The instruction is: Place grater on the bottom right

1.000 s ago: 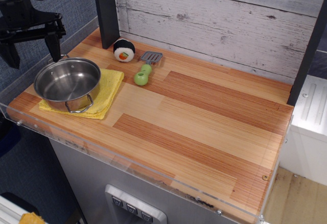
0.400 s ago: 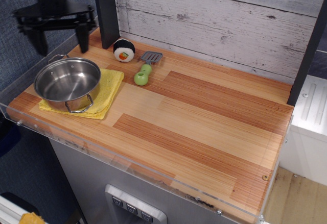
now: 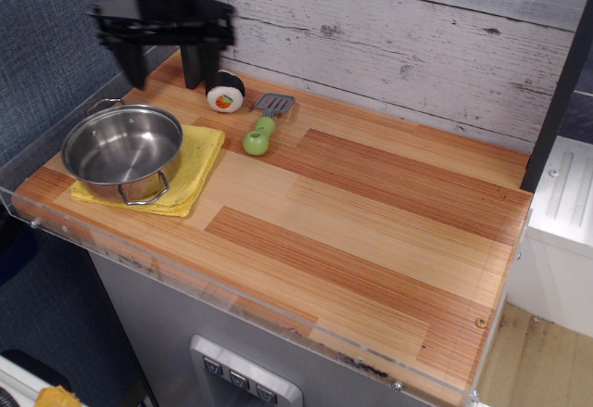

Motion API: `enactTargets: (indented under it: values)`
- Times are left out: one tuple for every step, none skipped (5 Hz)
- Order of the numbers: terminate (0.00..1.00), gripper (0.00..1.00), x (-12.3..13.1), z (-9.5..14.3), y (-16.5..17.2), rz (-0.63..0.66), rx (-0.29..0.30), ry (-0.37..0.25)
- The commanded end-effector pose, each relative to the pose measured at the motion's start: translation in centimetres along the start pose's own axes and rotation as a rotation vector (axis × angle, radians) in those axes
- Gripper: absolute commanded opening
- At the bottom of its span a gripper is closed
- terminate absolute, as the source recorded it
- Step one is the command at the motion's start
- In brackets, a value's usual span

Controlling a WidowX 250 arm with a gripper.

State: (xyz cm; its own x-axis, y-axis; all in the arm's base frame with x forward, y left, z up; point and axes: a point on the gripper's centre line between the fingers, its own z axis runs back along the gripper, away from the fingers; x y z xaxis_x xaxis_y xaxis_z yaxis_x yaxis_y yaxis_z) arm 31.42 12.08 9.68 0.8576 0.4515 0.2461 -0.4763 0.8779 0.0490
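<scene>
The grater point(image 3: 264, 120) lies flat at the back of the wooden tabletop, its grey slotted head toward the wall and its light-green handle toward the front. My gripper point(image 3: 165, 64) hangs open and empty above the back left of the table, left of the grater and over the far side of the pot. Its two dark fingers point(image 3: 135, 62) are spread wide. The bottom right of the tabletop point(image 3: 417, 305), by the clear acrylic edge, is bare striped wood.
A round black-and-white sushi-roll toy point(image 3: 225, 91) sits just left of the grater's head. A steel pot point(image 3: 123, 150) stands on a yellow cloth point(image 3: 196, 168) at the left. A dark post point(image 3: 190, 18) rises at the back left. A whitewashed plank wall point(image 3: 398, 36) backs the table.
My gripper has moved right from beyond the table's left edge to above the back left corner, nearer the sushi roll and grater. It stays open. Nothing on the table has moved.
</scene>
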Motion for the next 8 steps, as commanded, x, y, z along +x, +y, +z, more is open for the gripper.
enactTargets:
  values:
    - [0.0, 1.0, 0.9, -2.0, -2.5, -0.063, -0.021, -0.025]
    - [0.0, 1.0, 1.4, -3.6, -3.0, -0.074, -0.022, -0.005]
    - [0.0, 1.0, 1.7, -5.1, -4.2, -0.086, -0.01, 0.014]
    - [0.0, 1.0, 1.9, -5.8, -4.9, -0.09, -0.014, 0.019]
    - [0.0, 1.0, 1.5, -6.3, -5.8, -0.123, -0.031, 0.036]
    - [0.0, 0.0, 1.1, -6.2, -6.2, -0.12, -0.021, 0.02]
    - [0.0, 0.0, 1.0, -6.3, -5.9, -0.109, -0.01, 0.013]
    - [0.0, 0.0, 1.0, -6.1, -5.5, -0.096, 0.001, 0.007]
